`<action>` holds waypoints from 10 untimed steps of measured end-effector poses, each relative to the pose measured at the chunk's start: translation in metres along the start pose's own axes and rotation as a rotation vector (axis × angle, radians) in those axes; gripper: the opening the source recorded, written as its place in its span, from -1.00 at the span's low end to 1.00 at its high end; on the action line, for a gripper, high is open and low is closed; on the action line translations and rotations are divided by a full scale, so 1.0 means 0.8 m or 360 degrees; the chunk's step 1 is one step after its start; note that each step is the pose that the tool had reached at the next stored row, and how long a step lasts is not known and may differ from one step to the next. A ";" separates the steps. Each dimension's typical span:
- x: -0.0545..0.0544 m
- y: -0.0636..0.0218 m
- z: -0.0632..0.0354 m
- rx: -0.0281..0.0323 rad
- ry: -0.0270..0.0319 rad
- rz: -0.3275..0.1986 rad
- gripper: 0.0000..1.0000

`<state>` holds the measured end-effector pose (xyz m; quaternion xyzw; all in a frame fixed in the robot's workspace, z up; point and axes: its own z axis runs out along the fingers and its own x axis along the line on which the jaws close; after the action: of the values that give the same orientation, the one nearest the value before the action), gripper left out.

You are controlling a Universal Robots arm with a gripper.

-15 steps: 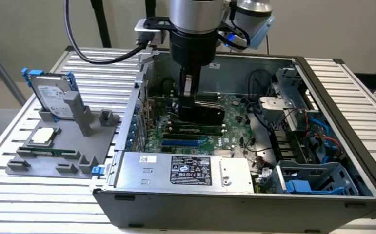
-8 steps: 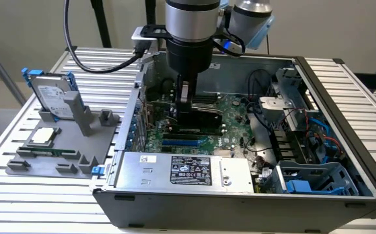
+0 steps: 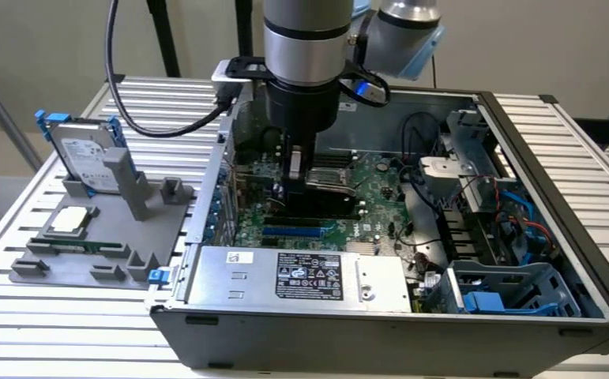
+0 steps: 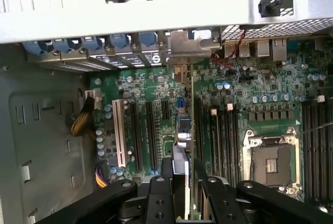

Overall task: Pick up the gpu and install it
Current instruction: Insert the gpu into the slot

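I see the gpu (image 4: 191, 109) edge-on between my fingers, standing upright over the motherboard's (image 4: 260, 94) expansion slots (image 4: 151, 135). Its silver bracket (image 4: 182, 44) sits against the rear wall of the case. My gripper (image 4: 183, 177) is shut on the card's upper edge. In the exterior view my gripper (image 3: 297, 183) reaches straight down inside the open computer case (image 3: 536, 158). The black face of the gpu (image 3: 310, 207) shows below it, just above a blue slot (image 3: 298, 230).
On the exterior view's left, a grey fixture (image 3: 93, 253) holds a hard drive with blue rails (image 3: 83, 154), a processor chip (image 3: 73, 219) and a memory stick (image 3: 73, 245). The power supply (image 3: 294, 276), cables (image 3: 430, 205), a drive cage (image 3: 509, 288) and the empty processor socket (image 4: 270, 164) crowd the case.
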<state>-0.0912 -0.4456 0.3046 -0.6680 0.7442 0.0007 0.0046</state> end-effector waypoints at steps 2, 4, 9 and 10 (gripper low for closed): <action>0.001 0.000 0.004 0.00000 0.00000 -0.0001 -1.00; 0.002 0.001 0.011 0.00000 -0.00001 -0.0003 -1.00; 0.004 0.002 0.022 -0.00002 -0.00014 -0.0006 -1.00; 0.004 0.002 0.025 -0.00002 -0.00025 -0.0006 -1.00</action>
<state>-0.0929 -0.4481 0.2847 -0.6694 0.7429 0.0013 0.0051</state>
